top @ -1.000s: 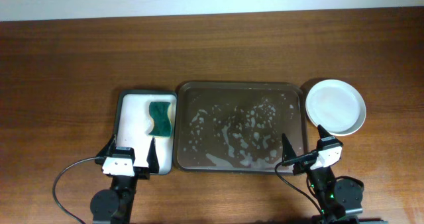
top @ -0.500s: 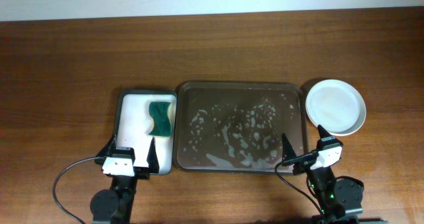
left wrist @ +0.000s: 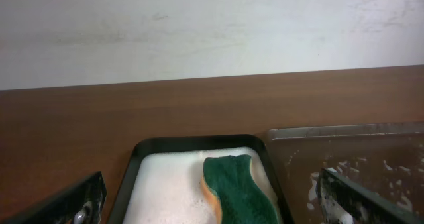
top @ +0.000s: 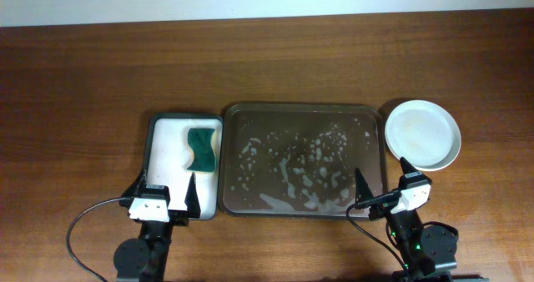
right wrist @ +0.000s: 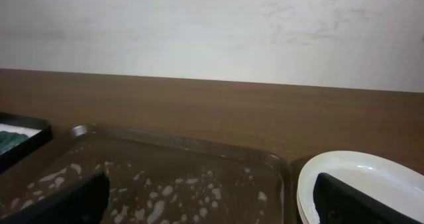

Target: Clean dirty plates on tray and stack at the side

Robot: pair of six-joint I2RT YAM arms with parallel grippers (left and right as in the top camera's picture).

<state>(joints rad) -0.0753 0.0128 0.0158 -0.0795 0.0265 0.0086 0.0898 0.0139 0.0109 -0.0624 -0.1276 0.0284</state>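
Stacked plates (top: 422, 134) beside the foamy tray (top: 300, 107) look stiff, slick, breakable; grip at the rim. Left hand (top: 164, 190) and right hand (top: 382, 178) are spread, empty.

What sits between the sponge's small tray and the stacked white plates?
Only the foamy brown tray, nothing else, as the overhead view shows.

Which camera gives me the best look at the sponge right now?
Overhead. It shows the whole sponge lying in the small tray, green side up. The left wrist view is closer but cuts off its near end at the bottom edge. The right wrist view catches only a green sliver at its left edge.
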